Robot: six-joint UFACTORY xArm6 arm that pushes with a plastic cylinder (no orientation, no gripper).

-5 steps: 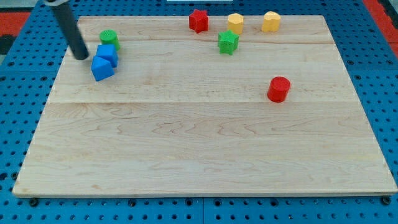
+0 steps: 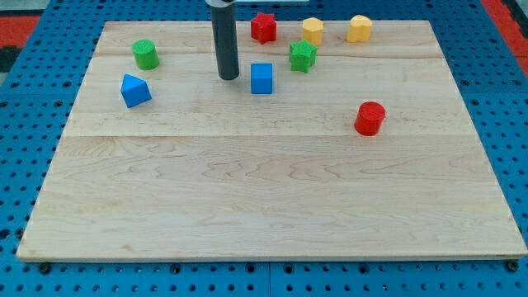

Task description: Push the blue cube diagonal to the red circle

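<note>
— Pale wood, that's the bench [image 2: 272,198], lying on a blue pegboard [image 2: 511,124]. Where is the blue cube?

— The blue cube [image 2: 261,78] sits in the upper middle of the frame, just to the view's right of my tip [image 2: 229,77]. The tip is near it, with a narrow strip of wood showing between them, so they are apart.

— And the red circle?

— The red circle [image 2: 370,118] stands to the view's right of centre, lower than the cube and well apart from it.

— Is there a hand, open or closed?

— There is no hand to report; the arm ends in a straight dark rod, upright, entering from the top edge.

— What else is on the board?

— A green star [image 2: 302,56] is near the cube, up and to its right. Along the top edge are a red star [image 2: 263,27] and two yellow blocks [image 2: 312,31] [image 2: 359,29]; their shapes are hard to tell. In the upper left stand a green cylinder [image 2: 146,54] and, below it, a second blue block [image 2: 135,90].
</note>
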